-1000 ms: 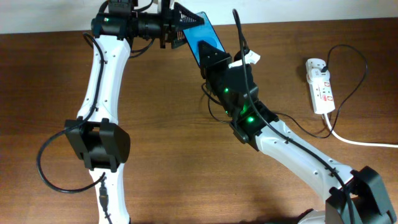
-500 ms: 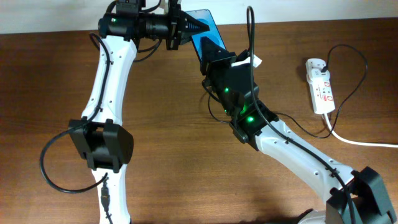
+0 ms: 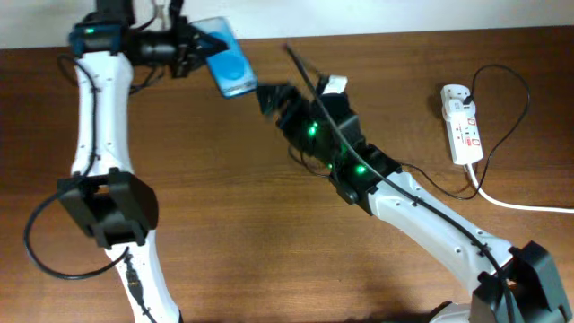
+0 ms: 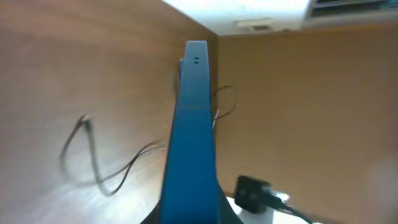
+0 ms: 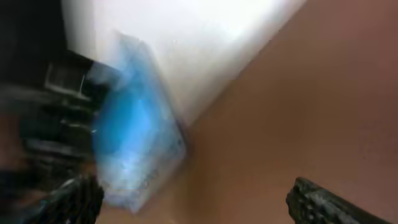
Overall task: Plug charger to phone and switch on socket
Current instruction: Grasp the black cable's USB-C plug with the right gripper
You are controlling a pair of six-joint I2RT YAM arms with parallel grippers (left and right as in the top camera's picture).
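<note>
My left gripper [image 3: 208,49] is shut on the phone [image 3: 230,68], a blue-screened slab held above the table's far left edge. The left wrist view shows the phone [image 4: 191,124] edge-on, sticking out from that gripper [image 4: 193,216]. Just right of the phone, my right gripper [image 3: 273,100] is open and holds nothing. Its blurred wrist view has the phone [image 5: 134,149] ahead and the right gripper [image 5: 202,202] spread wide. The white socket [image 3: 462,126] lies far right. The charger [image 3: 523,99] loops from the socket and runs under the right arm. Its plug tip is hidden.
A thick white cord [image 3: 520,205] leaves the socket toward the right edge. A thin dark cable [image 4: 93,158] lies looped on the brown table [image 3: 233,197]. The wall runs along the far edge.
My left arm has swung left, carrying the phone away from the right gripper. The right gripper was shut and has opened, shifting slightly left.
</note>
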